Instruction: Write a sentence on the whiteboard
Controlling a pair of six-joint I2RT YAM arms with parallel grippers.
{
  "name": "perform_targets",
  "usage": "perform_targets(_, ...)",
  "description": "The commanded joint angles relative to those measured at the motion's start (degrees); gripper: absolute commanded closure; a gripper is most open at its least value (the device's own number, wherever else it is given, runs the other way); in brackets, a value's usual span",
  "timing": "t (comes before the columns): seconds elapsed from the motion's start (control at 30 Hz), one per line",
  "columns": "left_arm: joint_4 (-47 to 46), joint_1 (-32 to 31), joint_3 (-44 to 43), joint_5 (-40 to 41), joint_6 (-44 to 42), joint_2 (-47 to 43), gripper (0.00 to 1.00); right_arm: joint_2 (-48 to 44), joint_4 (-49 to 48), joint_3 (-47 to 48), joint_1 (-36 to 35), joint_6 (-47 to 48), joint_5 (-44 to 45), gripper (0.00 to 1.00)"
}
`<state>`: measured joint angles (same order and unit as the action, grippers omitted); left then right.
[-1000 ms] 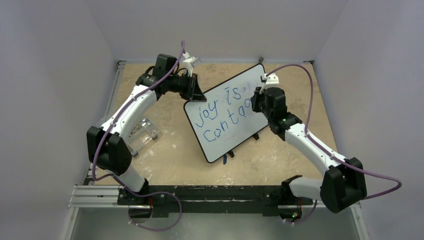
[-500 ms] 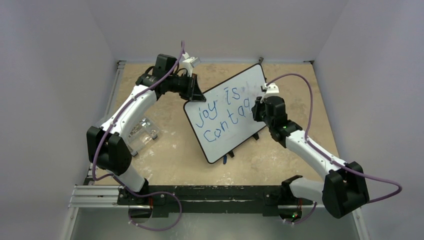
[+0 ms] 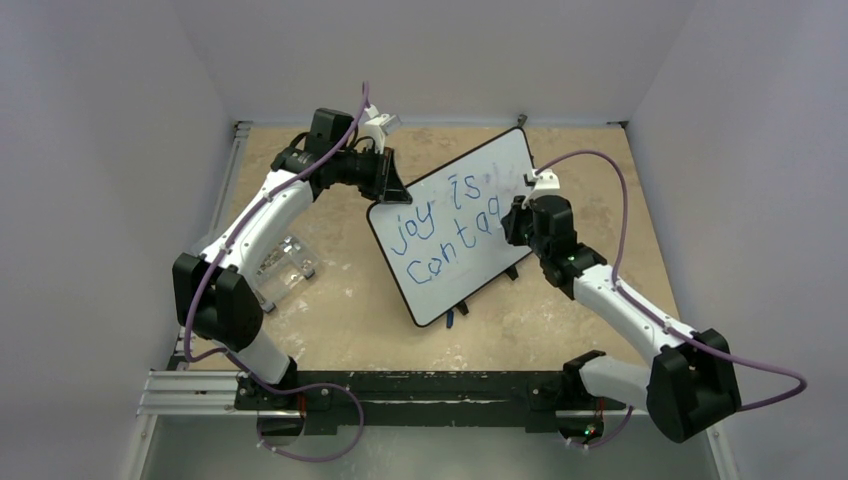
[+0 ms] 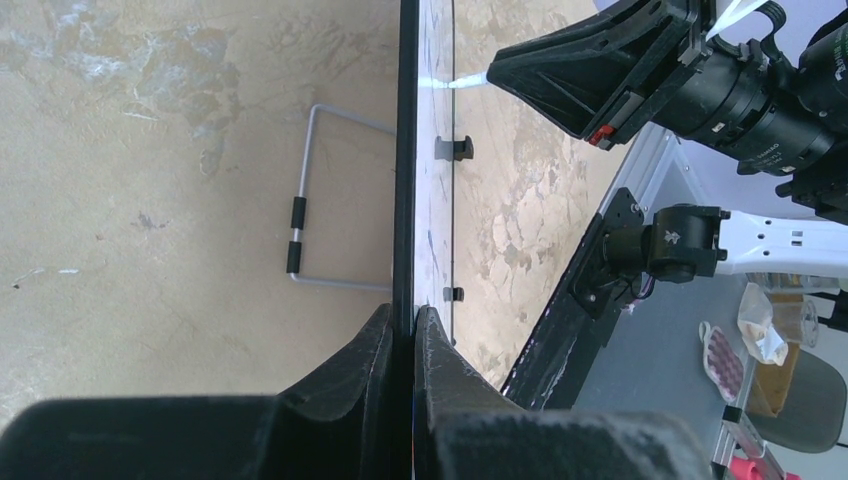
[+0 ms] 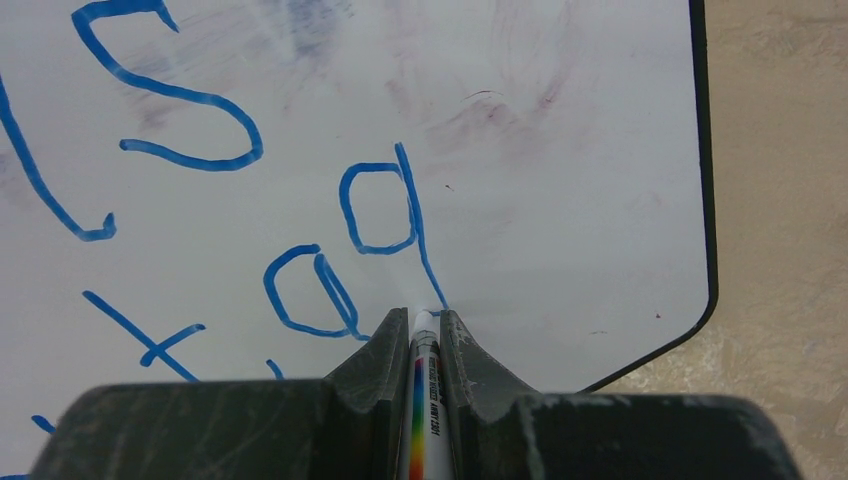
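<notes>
The whiteboard [image 3: 455,270], white with a thin black frame, stands tilted on the table. Blue marker words read "joy is" [image 3: 430,208] above "contag" [image 3: 445,250]. My left gripper [image 3: 392,192] is shut on the board's upper left edge; in the left wrist view the fingers [image 4: 412,330] pinch the black frame [image 4: 404,150] edge-on. My right gripper [image 3: 510,222] is shut on a white marker [image 5: 421,390] with a rainbow stripe. Its tip touches the board [image 5: 560,150] at the tail of the "g" [image 5: 385,205].
A clear plastic box [image 3: 283,264] lies on the table left of the board. The board's wire stand [image 4: 310,200] and black feet [image 3: 510,272] rest on the tan table [image 3: 340,310]. A small blue item [image 3: 450,318] lies by the board's lower corner.
The right gripper with the marker has moved down the board, drawing the tail of the "g". The left arm and board have stayed still.
</notes>
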<state>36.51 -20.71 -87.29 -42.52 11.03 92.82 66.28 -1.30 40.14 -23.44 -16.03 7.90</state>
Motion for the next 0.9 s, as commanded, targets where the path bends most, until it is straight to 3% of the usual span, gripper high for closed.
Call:
perform_targets(0.0, -3.16, -0.04, -0.6, 1.48, -4.07, -3.42, 1.0, -0.95, -2.89, 0.58, -0.27, -1.84, -4.53, 1.0)
perform_targets(0.43, -3.12, -0.03, -0.61, 1.63, -4.17, -3.52, 1.0, -2.96, -1.67, 2.14, -0.28, -2.73, -6.47, 1.0)
perform_targets(0.87, -3.03, -0.02, -0.67, 1.85, -4.26, -3.34, 1.0, -8.12, 1.21, 3.44, -0.29, -3.08, -2.97, 1.0)
